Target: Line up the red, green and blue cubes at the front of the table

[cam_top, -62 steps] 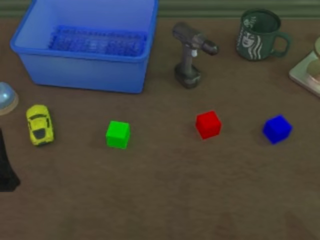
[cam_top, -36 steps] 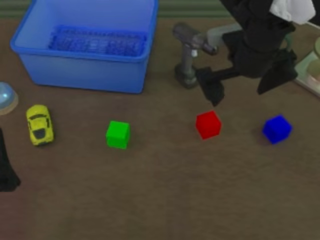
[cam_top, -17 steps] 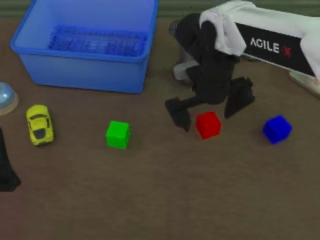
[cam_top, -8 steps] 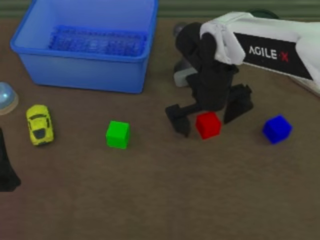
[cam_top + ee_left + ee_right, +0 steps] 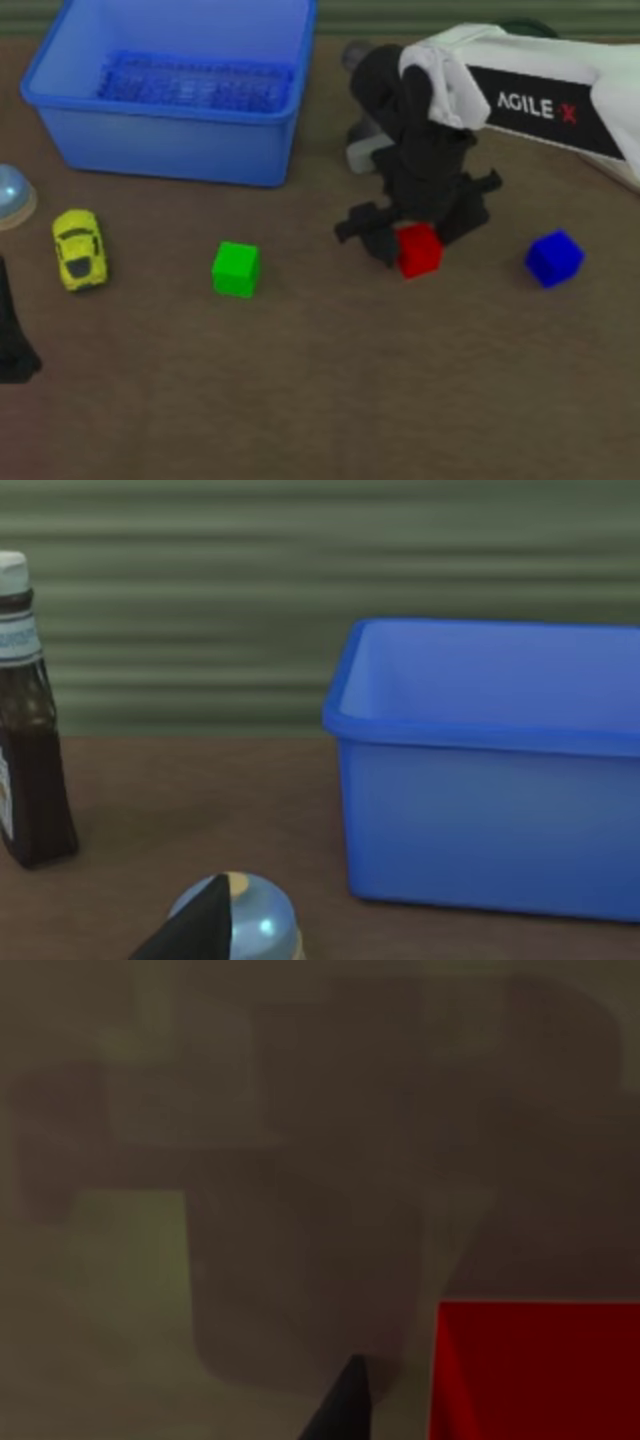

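The right gripper (image 5: 418, 228) has just closed its fingers, apparently gripping the red cube (image 5: 418, 249) mid-table, ready for lifting frontward. Green cube (image 5: 236, 269) and blue cube (image 5: 554, 258) flank it, untouched.

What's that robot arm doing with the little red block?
The right gripper has closed its fingers around the red cube, which sits on the table between the green cube and the blue cube. The cube looks not yet lifted. The left arm is parked at the table's left edge, near the yellow toy car.
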`<state>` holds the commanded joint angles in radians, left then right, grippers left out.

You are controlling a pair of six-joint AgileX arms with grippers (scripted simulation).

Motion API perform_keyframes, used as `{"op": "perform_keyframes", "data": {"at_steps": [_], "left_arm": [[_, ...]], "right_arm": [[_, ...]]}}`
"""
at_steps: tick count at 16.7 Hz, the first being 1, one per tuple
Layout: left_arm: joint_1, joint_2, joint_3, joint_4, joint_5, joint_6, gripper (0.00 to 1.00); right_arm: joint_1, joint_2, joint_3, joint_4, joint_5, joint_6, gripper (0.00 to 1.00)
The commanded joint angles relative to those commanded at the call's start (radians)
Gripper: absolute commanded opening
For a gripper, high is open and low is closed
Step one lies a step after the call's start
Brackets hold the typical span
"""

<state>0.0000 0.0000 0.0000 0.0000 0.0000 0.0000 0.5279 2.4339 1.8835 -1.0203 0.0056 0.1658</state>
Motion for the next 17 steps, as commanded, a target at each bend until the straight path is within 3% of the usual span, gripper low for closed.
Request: {"op": "perform_keyframes", "data": {"at_steps": [3,4,13,17], "left_arm": [[0.000,0.000,0.000,0.000,0.000,0.000,1.00],[0.000,0.000,0.000,0.000,0.000,0.000,1.00],[0.000,0.000,0.000,0.000,0.000,0.000,1.00],[0.000,0.000,0.000,0.000,0.000,0.000,1.00]], "right_arm": [[0.000,0.000,0.000,0.000,0.000,0.000,0.02],[0.000,0.000,0.000,0.000,0.000,0.000,0.00],[-0.003,-0.034,0.013,-0.012,0.005,-0.003,0.00],[0.000,-0.054,0.105,-0.124,0.005,-0.002,0.00]]}}
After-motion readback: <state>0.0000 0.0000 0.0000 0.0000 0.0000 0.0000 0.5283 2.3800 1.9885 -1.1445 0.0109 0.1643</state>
